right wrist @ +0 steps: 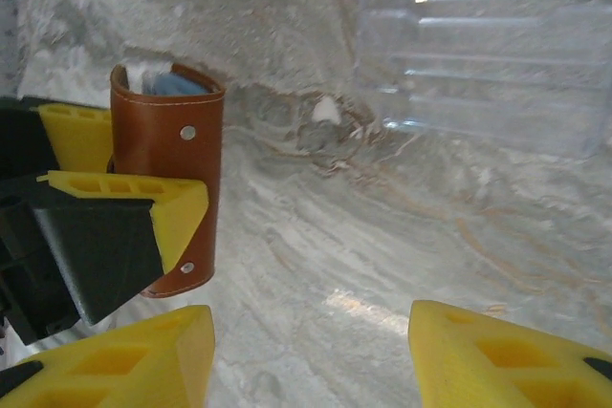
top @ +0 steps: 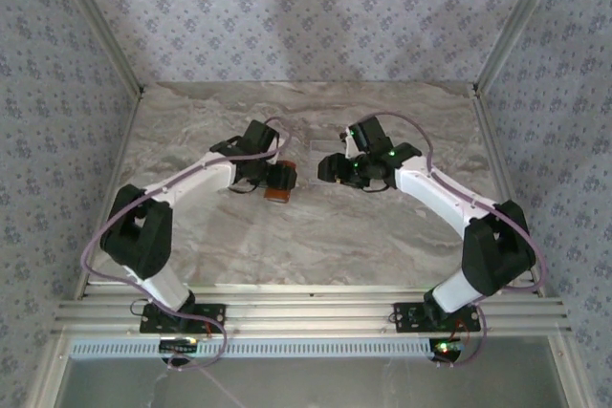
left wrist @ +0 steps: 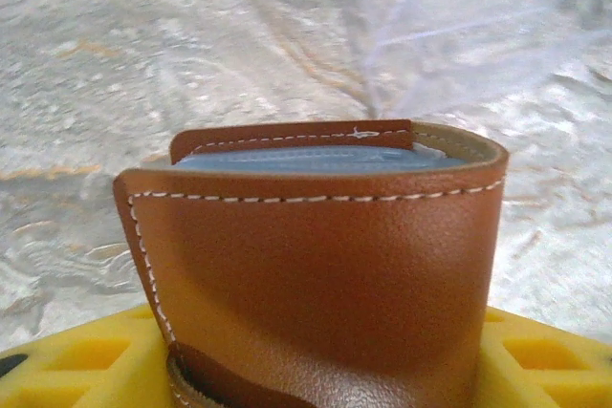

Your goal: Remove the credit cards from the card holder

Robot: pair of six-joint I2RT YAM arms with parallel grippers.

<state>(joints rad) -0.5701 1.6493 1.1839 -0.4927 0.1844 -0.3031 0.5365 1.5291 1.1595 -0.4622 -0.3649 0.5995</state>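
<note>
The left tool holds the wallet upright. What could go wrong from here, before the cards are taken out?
The left tool presses the soft card holder from both sides; this may pinch the credit cards so that they resist pulling. Just a thin edge of the cards shows above its rim, so the open right tool may catch leather instead, or pull the whole holder out of the grip.

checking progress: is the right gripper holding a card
No, the right gripper is open, with nothing but bare table in its gap.
</note>
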